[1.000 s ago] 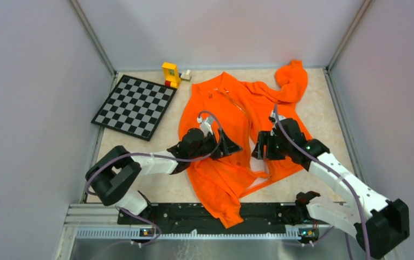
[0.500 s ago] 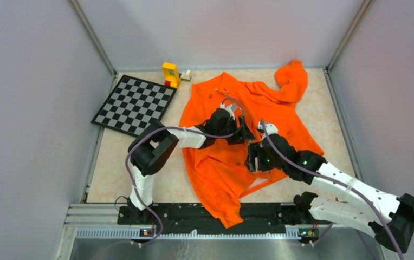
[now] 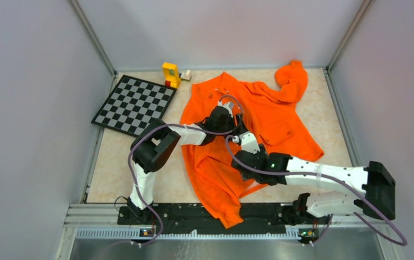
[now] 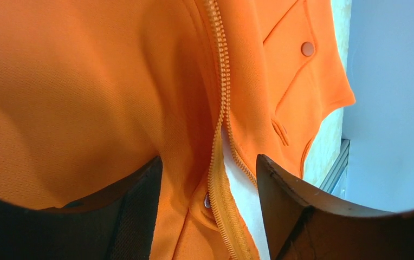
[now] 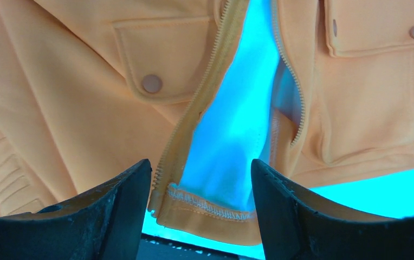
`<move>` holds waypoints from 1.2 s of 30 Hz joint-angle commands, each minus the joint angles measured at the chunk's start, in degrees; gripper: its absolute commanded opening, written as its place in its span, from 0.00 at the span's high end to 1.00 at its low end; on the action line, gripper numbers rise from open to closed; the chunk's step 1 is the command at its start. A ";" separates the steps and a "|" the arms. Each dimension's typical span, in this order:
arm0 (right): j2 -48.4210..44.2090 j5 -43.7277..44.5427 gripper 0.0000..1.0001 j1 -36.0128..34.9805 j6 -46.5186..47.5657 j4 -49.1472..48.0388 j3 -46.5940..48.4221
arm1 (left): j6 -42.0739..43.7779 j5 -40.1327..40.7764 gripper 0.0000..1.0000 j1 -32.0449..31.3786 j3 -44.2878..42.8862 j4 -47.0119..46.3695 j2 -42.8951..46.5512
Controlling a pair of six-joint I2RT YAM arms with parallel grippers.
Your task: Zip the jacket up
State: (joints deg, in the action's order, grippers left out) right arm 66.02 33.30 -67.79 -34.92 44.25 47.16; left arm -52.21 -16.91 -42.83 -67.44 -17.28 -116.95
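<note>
The orange jacket [image 3: 280,114] lies spread on the table, front up, its zipper undone at the lower part. My left gripper [image 3: 241,131] is open low over the jacket's middle. In the left wrist view the gripper [image 4: 210,208] straddles the orange zipper [image 4: 224,92], with a snap and pale lining [image 4: 243,184] between the fingers. My right gripper [image 3: 241,162] is open just below it. In the right wrist view the gripper [image 5: 200,211] hovers over the jacket's bottom hem [image 5: 210,214], where the two zipper edges [image 5: 194,119] spread apart over the lining [image 5: 237,124].
A checkerboard [image 3: 134,105] lies at the back left. A yellow toy block [image 3: 170,74] and a small white piece [image 3: 186,75] stand behind it. Grey walls enclose the table. The black rail [image 3: 205,216] runs along the near edge, and the jacket's lower corner hangs over it.
My left gripper came down and right onto the jacket's middle. My right arm turned, and its gripper moved a little toward the near edge, still over the lower centre opening.
</note>
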 commanded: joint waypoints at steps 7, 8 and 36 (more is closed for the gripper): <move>12.64 15.74 0.53 -5.26 -9.98 13.67 7.98 | -0.44 -2.64 0.51 1.33 -2.62 -5.45 -3.50; 12.38 15.94 0.68 -5.29 -10.83 14.07 8.00 | 0.00 -2.50 0.55 1.34 -3.19 -5.29 -3.88; -19.77 -91.27 1.00 42.82 -17.92 -33.61 -26.84 | 28.74 25.11 1.00 5.91 -18.91 36.90 13.27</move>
State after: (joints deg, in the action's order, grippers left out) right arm 45.60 -35.55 -25.04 -46.72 19.97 24.18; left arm -32.40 -6.17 -38.46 -79.13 10.17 -103.74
